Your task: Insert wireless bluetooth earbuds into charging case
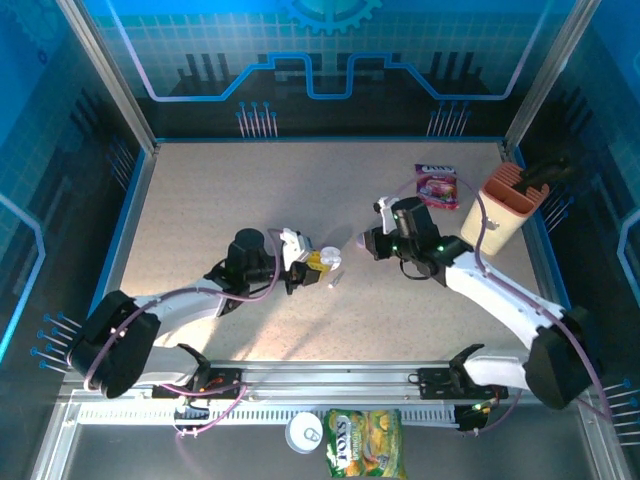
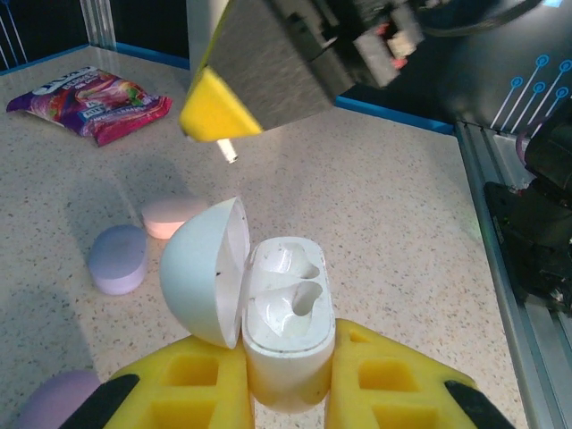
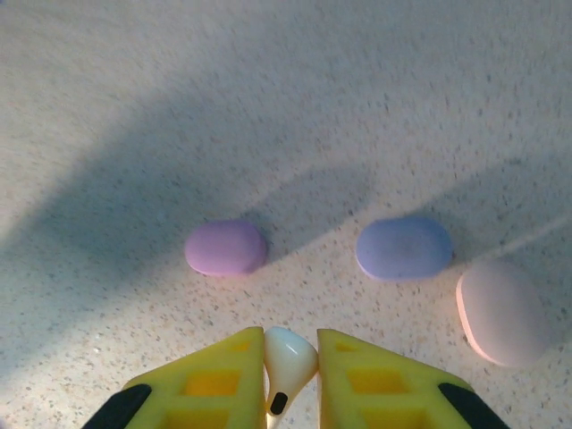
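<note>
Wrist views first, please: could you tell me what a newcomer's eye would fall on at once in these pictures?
The open white charging case, both wells empty, sits clamped in the left gripper low in the left wrist view. Next comes the white earbud pinched in the right gripper, with a purple case, a lilac case and a pink case lying on the table beyond it.

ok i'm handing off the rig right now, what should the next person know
Left fingers: shut on the white plastic charging case, lid open, both sockets empty.
Right fingers: shut on a white plastic earbud, held off the table near the case.
Lying free on the table: purple pebble-shaped case, lilac pebble-shaped case, pink pebble-shaped case, all closed.
Done: case open, one earbud picked up.
Left: seat it in a socket; no earbud is in yet.
</note>
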You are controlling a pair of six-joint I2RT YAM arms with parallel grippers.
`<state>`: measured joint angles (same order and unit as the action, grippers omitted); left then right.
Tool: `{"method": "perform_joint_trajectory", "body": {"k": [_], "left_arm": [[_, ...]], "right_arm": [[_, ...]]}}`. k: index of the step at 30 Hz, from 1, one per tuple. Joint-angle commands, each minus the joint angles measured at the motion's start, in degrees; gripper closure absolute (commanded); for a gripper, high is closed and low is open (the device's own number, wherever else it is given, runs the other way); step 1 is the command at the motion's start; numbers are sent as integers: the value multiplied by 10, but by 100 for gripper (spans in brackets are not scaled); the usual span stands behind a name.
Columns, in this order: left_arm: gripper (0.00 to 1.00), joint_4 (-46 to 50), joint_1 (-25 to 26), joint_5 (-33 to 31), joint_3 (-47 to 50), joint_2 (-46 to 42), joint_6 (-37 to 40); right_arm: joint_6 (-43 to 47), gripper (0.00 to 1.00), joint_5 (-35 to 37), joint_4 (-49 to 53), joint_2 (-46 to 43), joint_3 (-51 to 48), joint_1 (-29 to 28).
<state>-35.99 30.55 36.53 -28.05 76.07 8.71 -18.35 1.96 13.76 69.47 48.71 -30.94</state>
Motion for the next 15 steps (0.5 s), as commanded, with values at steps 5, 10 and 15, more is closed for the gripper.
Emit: {"method": "perform_joint_trajectory", "body": {"k": [5,10,15], "left_arm": [[83,-41,4,1,-30,19,-25],[83,-55,4,2,-36,26,-39],[82,-78,3,11,-36,29,-56]], "right_arm": [[80,84,-2,-136,-106,-58,-53],[101,85,-24,-159,-117,-53,-82],[113,85,-39,-189,-95,-42,-113]]}}
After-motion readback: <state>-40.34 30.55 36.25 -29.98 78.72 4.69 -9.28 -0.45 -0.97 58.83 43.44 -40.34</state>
